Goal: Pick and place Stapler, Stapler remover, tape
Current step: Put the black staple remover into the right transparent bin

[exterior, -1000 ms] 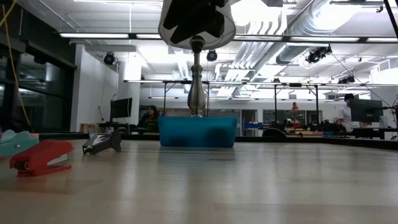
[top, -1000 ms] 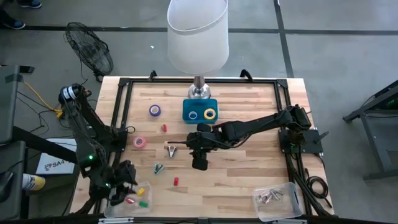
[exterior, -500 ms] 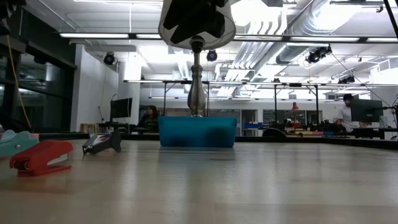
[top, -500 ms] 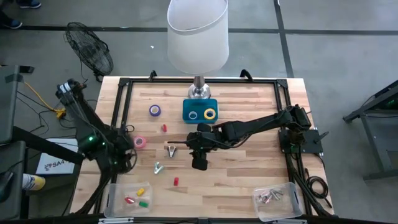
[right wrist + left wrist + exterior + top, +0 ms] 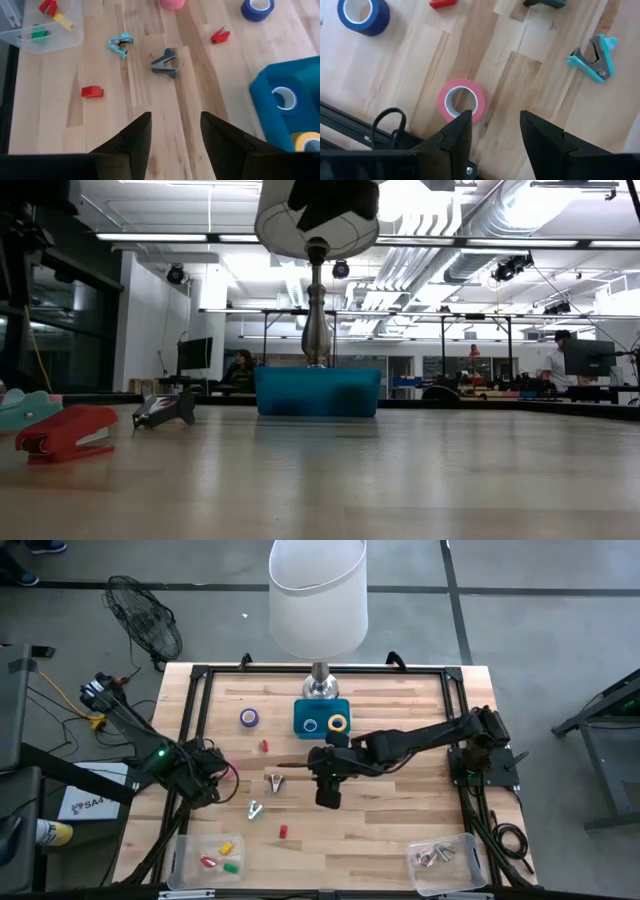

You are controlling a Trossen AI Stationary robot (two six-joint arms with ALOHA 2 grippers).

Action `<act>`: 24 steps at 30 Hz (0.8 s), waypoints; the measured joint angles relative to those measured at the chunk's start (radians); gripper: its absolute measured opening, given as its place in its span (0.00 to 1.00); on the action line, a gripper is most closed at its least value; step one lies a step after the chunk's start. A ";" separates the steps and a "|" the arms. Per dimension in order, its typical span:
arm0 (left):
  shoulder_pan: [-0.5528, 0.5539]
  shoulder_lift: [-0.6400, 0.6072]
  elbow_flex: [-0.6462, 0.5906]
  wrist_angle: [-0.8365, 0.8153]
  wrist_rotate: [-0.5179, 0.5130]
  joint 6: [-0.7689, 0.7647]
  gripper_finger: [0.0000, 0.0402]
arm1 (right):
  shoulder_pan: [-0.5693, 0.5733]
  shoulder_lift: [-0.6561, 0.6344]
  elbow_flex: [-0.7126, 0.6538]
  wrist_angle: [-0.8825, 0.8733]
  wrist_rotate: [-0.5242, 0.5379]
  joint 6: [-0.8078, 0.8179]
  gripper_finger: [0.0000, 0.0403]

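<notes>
A pink tape roll (image 5: 462, 100) lies flat on the wooden table, close in front of my left gripper (image 5: 495, 125), which is open, tipped down and empty at the table's left side (image 5: 210, 783). A blue-purple tape roll (image 5: 249, 718) lies farther back. Two more rolls (image 5: 311, 724) (image 5: 338, 723) sit in the blue tray (image 5: 322, 708). A grey staple remover (image 5: 274, 781), a teal one (image 5: 255, 809) and two small red staplers (image 5: 264, 746) (image 5: 282, 831) lie on the table. My right gripper (image 5: 326, 798) hangs open over the table's middle (image 5: 175, 127), holding nothing.
A lamp (image 5: 318, 600) stands behind the blue tray. A clear tray (image 5: 182, 862) with small red, yellow and green pieces sits at the near left corner. Another clear tray (image 5: 468, 862) with metal bits sits at the near right. A black frame (image 5: 195, 720) rims the table.
My left gripper has swung from above the near-left clear tray toward the far edge and the table's middle, to beside the pink tape roll, and has tipped steeply downward. Its fingers have stayed apart. Nothing on the table has moved.
</notes>
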 joint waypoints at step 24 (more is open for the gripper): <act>0.036 0.004 0.000 0.062 -0.017 0.028 0.40 | 0.058 -0.368 -0.589 0.365 0.046 0.300 0.39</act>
